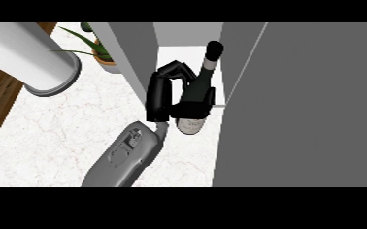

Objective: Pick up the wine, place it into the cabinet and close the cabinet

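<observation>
Wine bottle point(203, 85) half hidden in left robot hand point(163, 94).

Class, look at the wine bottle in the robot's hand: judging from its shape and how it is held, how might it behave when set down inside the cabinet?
The wine bottle is tall and narrow, so it probably tips easily if released tilted. Its round body would likely roll if laid down. The hand is curled round its middle, which probably steadies it.

Single head view, looking steeply down on tabletop point(64, 126), close above it. Forearm enters from lower edge. Cabinet point(301, 106) fills right side, plant point(93, 46) upper left.
</observation>
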Motion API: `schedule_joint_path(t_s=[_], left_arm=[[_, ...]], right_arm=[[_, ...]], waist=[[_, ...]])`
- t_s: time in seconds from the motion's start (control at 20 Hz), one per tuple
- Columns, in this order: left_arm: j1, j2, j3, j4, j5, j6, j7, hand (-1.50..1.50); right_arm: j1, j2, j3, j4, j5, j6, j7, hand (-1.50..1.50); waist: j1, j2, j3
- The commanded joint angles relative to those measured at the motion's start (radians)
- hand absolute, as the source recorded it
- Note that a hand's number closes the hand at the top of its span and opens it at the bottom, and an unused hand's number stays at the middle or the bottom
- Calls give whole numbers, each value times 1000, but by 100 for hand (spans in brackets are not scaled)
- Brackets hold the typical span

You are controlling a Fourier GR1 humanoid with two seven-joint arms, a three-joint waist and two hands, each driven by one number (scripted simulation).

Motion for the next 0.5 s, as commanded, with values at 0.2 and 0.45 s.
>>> schedule_joint_path(t_s=[0.2, 0.45], left_arm=[[-16, -1, 50, 82, 48, -31, -89, 150], [-91, -1, 148, 235, 72, -87, -123, 150]], right_arm=[[45, 17, -2, -68, -43, 2, -21, -150], [-27, -6, -26, -38, -69, -2, 20, -150]], waist=[[2, 0, 0], [-1, 2, 0]])
